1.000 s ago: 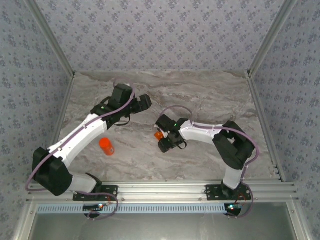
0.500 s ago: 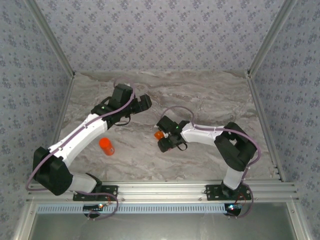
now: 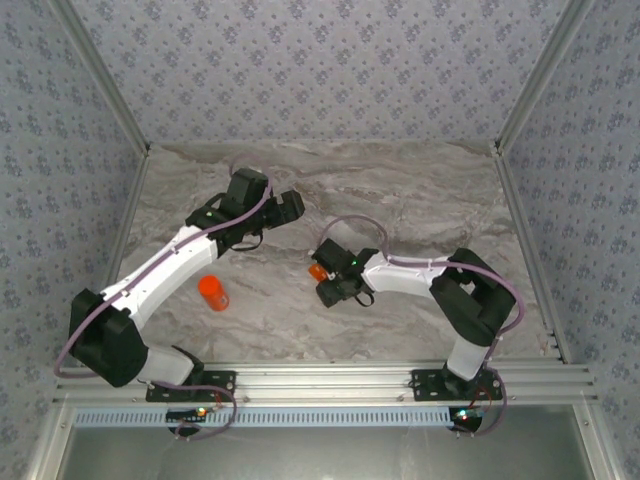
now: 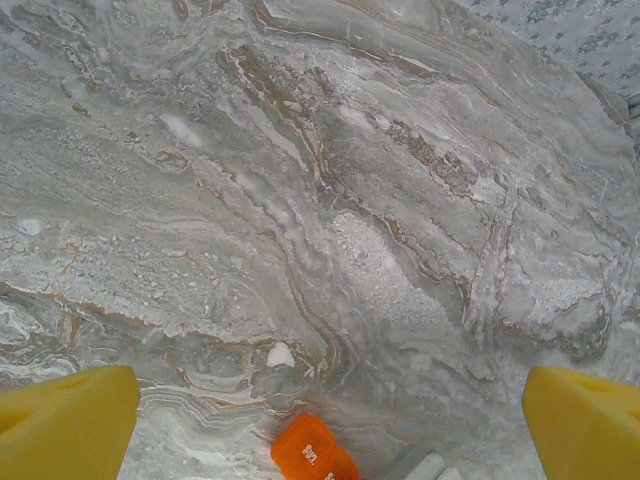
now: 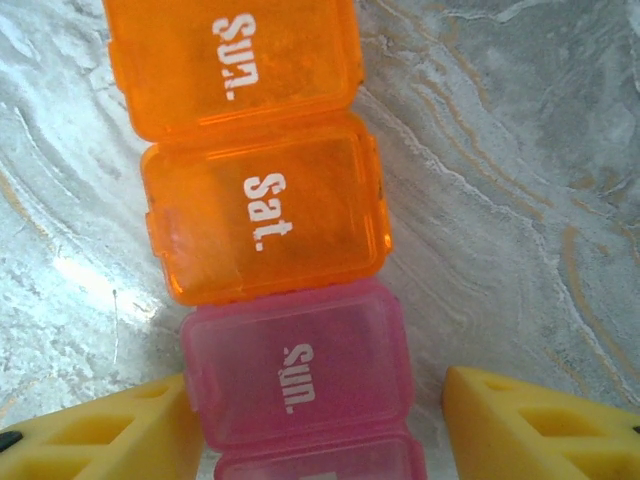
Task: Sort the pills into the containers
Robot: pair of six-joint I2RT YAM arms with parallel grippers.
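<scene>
- While the right gripper (image 5: 312,430) stands spread, its yellow fingers (image 5: 100,440) flank the pink cell (image 5: 297,365) of the pill box (image 5: 262,230) at frame bottom, clamping nothing.
- Overhead, the box lies at centre.
- The left gripper (image 4: 330,420) gapes wide and empty above the marble table (image 4: 400,200); orange cells of the pill (image 4: 281,355) box lie lower centre.
- An orange bottle (image 3: 212,293) stands lower left.

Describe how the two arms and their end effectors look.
The left arm and right arm both have white tubular links and black blocky joints, and a lilac cable loops alongside each. The left end effector and right end effector carry bright yellow, wedge-shaped fingers. The right one's fingers show moulded hollows.
</scene>
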